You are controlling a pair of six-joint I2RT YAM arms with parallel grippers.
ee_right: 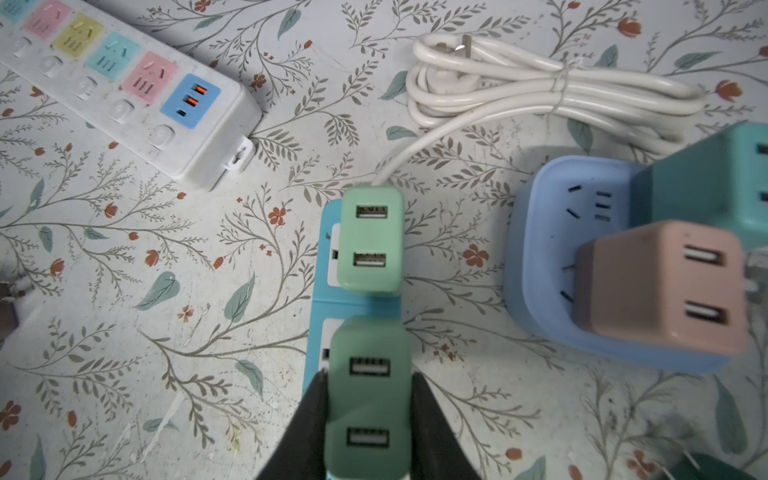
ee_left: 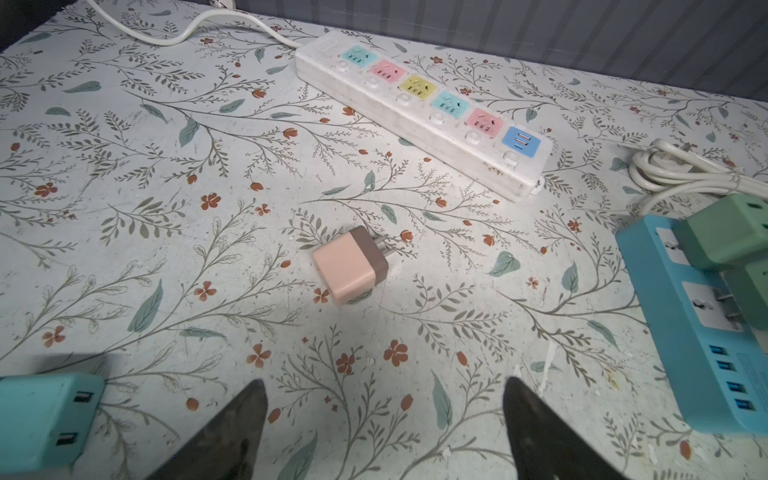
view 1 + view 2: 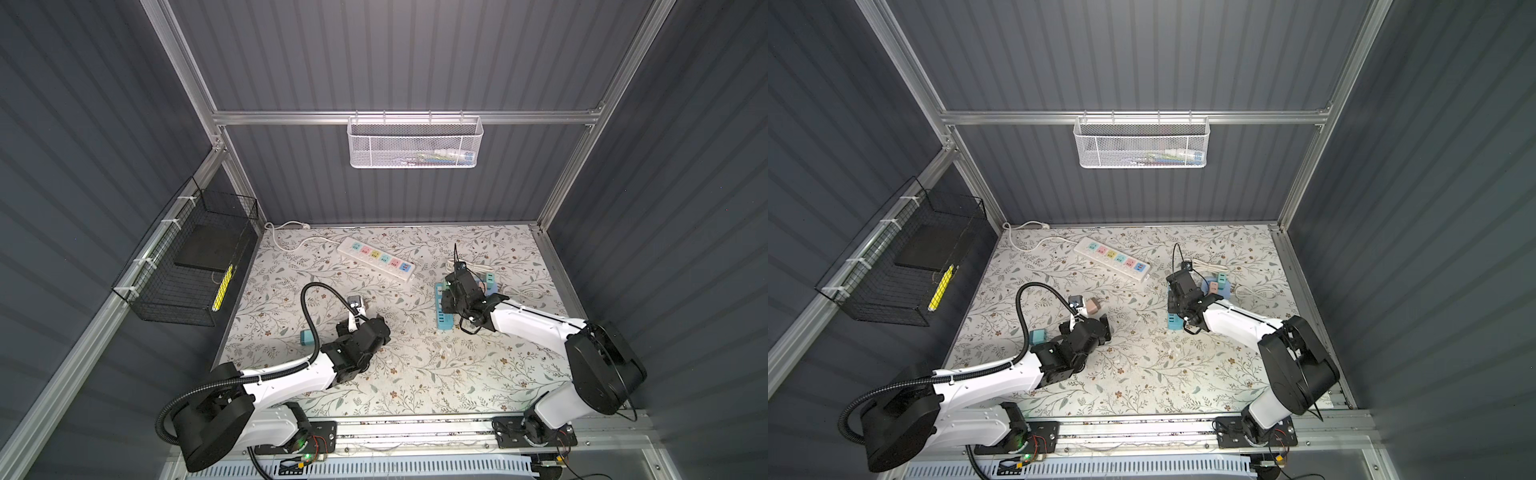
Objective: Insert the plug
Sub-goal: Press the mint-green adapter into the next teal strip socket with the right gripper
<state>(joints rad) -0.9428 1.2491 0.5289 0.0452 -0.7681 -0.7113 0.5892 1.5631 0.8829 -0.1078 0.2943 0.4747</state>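
- R gripper: we see its jaws clamped on the sides of a green plug, USB ports facing the wrist cam.
- That plug sits at the blue strip, on the white socket nearer the strip's USB end.
- In the L wrist view its prongs show btwn plug body and socket face. We can't tell how deep they sit.
- 2nd green plug stands in the next socket of the same strip.
- L gripper: jaws wide apart, nothing btwn them, low over the table.
- Pink plug lies on its side ahead of the L gripper, apart from it, prongs toward the white strip.
- Teal plug lies just beside the L gripper.
- Cube socket near the blue strip carries 2 more plugs, w/ a coiled cord beyond it.
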